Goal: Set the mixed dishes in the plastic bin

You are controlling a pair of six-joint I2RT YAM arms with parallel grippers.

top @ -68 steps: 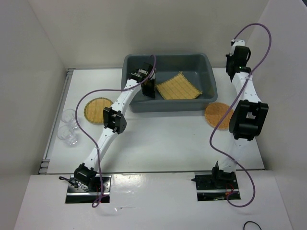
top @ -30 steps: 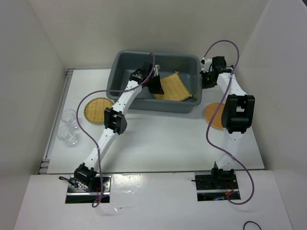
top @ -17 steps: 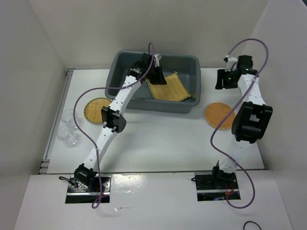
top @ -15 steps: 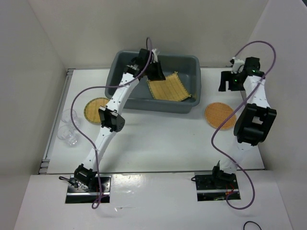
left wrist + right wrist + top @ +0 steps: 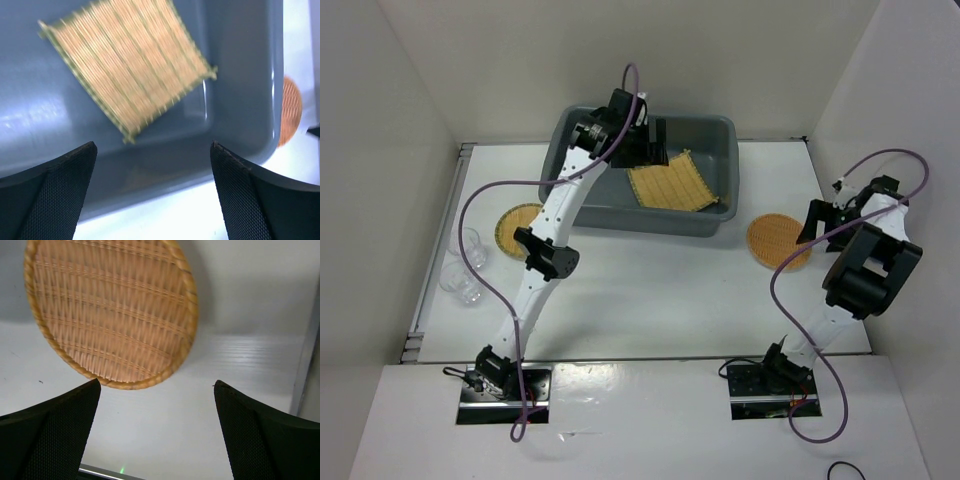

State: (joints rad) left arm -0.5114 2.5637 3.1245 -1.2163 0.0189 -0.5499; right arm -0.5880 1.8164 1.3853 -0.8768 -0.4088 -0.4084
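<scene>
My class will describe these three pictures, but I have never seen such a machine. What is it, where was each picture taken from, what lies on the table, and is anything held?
These are two robot arms bolted at the near edge of a white table. One picture looks down from above; the other two come from a camera on each wrist, so the dark shapes at the bottom are that arm's fingers. The left gripper is above a grey bin with a square mat lying inside. The right gripper is above an orange round mat on the table. A yellow round mat and clear cups lie at the left. Both grippers are open and hold nothing.
</scene>
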